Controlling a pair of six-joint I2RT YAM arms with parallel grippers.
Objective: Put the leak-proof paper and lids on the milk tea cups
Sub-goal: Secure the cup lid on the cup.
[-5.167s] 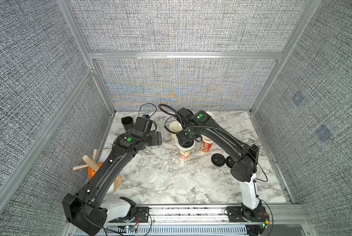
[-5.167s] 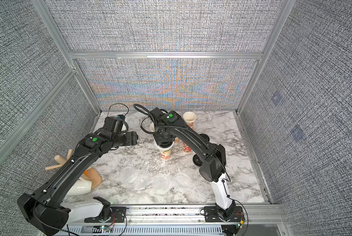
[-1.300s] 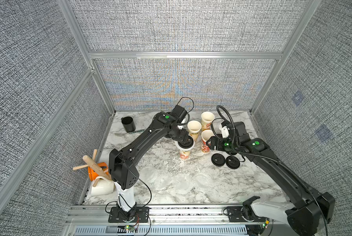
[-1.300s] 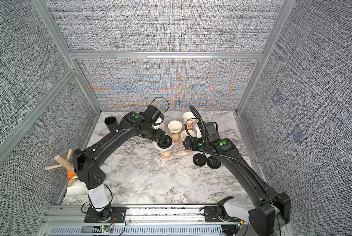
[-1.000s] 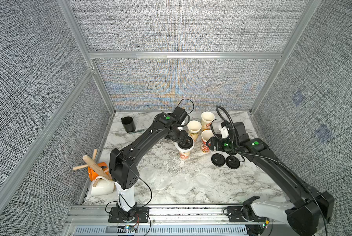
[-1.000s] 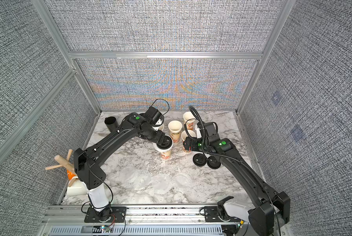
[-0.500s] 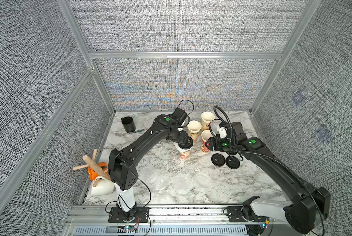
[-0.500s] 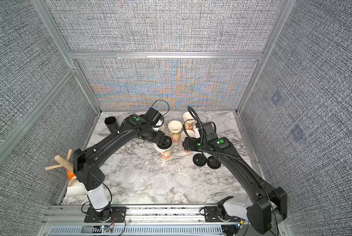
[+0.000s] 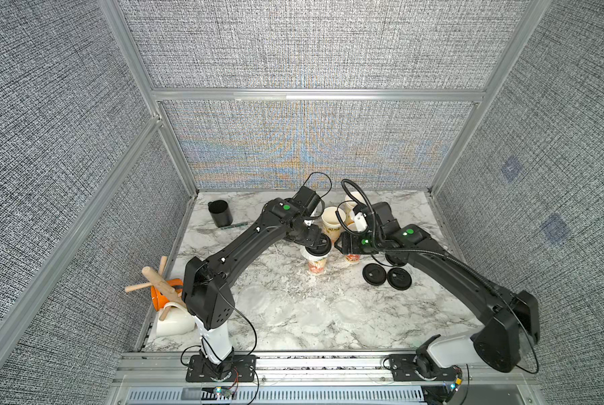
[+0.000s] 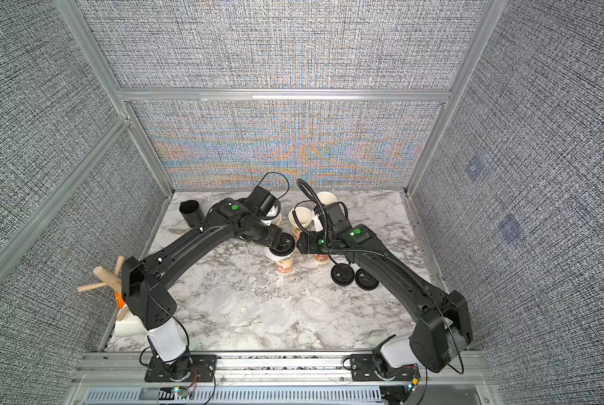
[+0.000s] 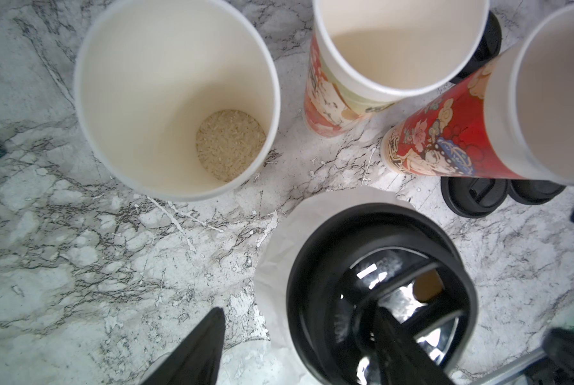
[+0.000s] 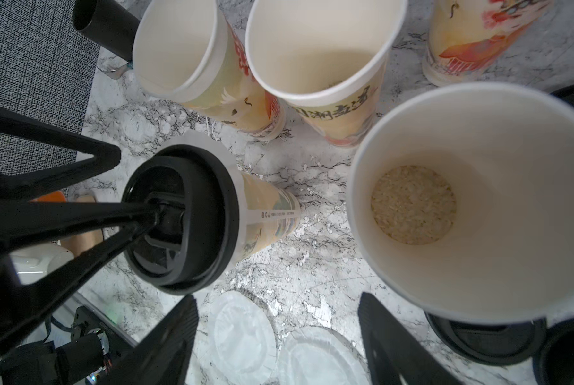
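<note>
Left hand (image 11: 297,311), angled down, jaws wide, rests one finger (image 11: 392,340) on the black lid (image 11: 315,266); right hand (image 12: 277,298) hovers wide, empty.

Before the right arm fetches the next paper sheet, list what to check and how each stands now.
1. Right gripper open and empty: ok.
2. Thin translucent round paper sheets lying free on the marble table: ok.
3. Uncovered white paper cup with rice grains inside, upright: ok.
4. Left gripper clear of the black round plastic lid: not ok, one finger rests on it.
5. That lid fully snapped onto its printed paper cup: cannot tell.
</note>
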